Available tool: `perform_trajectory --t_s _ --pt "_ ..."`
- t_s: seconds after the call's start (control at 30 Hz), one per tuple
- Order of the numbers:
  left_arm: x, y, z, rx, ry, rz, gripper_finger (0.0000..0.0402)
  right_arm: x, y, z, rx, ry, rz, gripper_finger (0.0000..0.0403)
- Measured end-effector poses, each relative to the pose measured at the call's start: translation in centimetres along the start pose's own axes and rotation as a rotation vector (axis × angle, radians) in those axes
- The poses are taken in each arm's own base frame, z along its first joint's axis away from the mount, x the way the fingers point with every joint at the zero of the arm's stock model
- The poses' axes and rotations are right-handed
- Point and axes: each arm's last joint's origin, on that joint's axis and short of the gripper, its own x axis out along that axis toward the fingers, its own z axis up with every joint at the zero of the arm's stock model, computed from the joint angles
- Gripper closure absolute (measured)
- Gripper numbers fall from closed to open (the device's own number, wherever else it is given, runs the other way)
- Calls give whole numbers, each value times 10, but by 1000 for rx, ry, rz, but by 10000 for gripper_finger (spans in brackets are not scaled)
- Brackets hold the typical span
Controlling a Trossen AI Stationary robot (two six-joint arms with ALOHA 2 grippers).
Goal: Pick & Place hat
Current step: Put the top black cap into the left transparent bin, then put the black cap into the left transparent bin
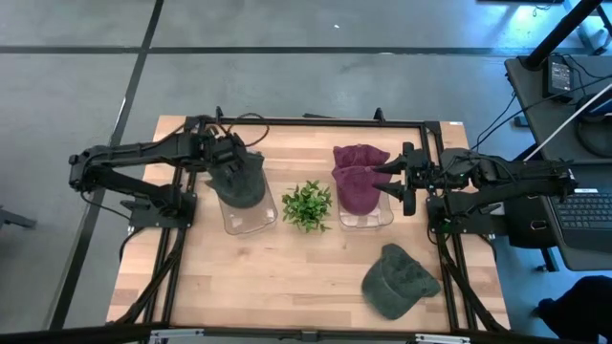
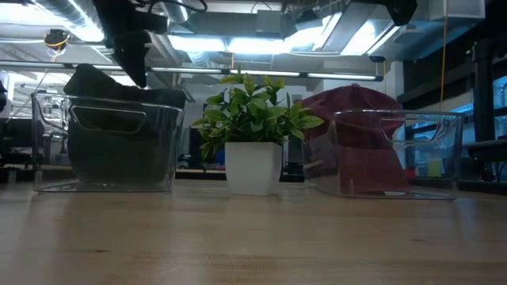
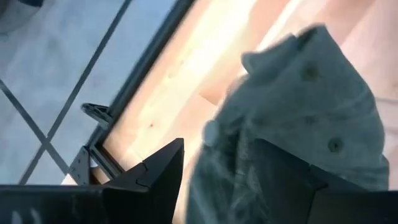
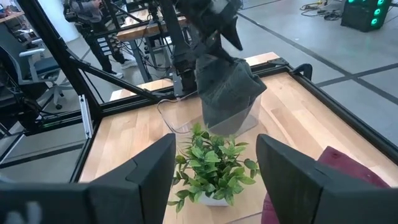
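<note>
Dark green hat (image 1: 239, 180) sits in the left clear bin (image 1: 251, 218), crown sticking above the rim. Left gripper (image 1: 229, 155) is right over it, fingers (image 3: 152, 180) apart with nothing between them. Maroon hat (image 1: 358, 182) fills the right bin (image 1: 368, 218). Right gripper (image 1: 392, 179) hovers at its outer edge, jaws apart, nothing between. Plant (image 1: 307, 204) stands between the bins. A second green hat (image 1: 398, 280) lies loose on the table (image 1: 287, 277), near the right arm's side.
</note>
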Motion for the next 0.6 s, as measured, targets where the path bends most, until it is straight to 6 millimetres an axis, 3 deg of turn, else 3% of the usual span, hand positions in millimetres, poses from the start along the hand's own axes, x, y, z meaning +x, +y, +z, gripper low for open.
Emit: perform_trajectory --t_s 0.2,0.4,0.6 --pt "-11 9 8 -98 -100 -77 211 0 1 3 57 -28 8 180" --pt "-25 -4 43 -177 -409 -466 211 4 2 2 68 -23 12 180" --pt "-40 -20 68 -188 -672 -617 212 26 4 -12 143 115 -3 180"
